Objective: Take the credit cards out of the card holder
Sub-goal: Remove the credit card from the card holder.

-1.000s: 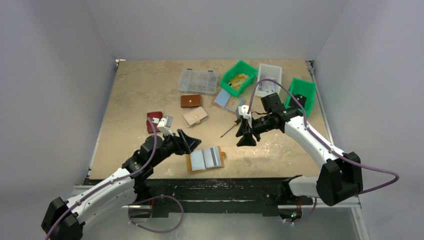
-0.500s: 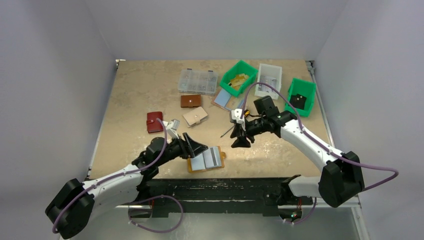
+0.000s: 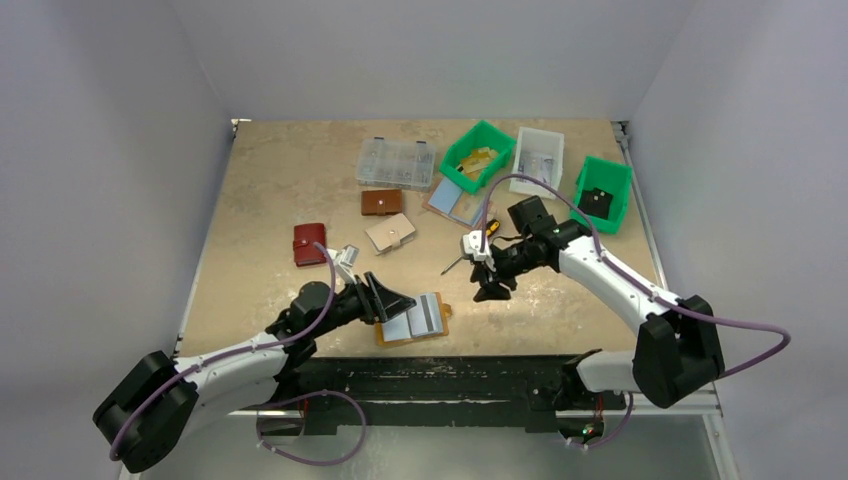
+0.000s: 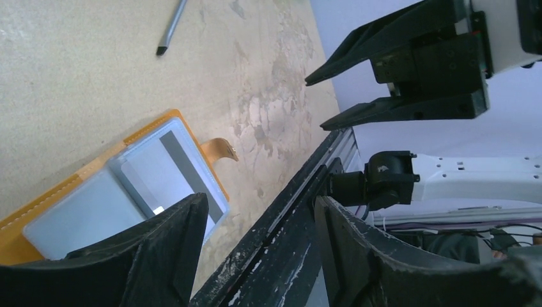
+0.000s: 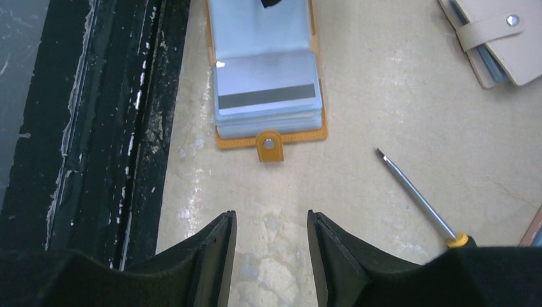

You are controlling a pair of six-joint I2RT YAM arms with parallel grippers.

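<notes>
— How far along are we?
— Nothing is out yet. The card holder (image 3: 411, 319) lies open on the worktop (image 3: 280, 180) by its near edge, with the credit cards (image 5: 267, 89) in their slots.
— And the pincers?
— Our left pincer (image 4: 259, 214) and right pincer (image 5: 270, 220) both gape, empty, close by it. All the pulling remains.

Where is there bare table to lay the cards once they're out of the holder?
Bare tabletop left of the organizer box and beyond the red wallet; also the near strip right of the card holder. Crowded from the brown wallet across to the white bin.
</notes>
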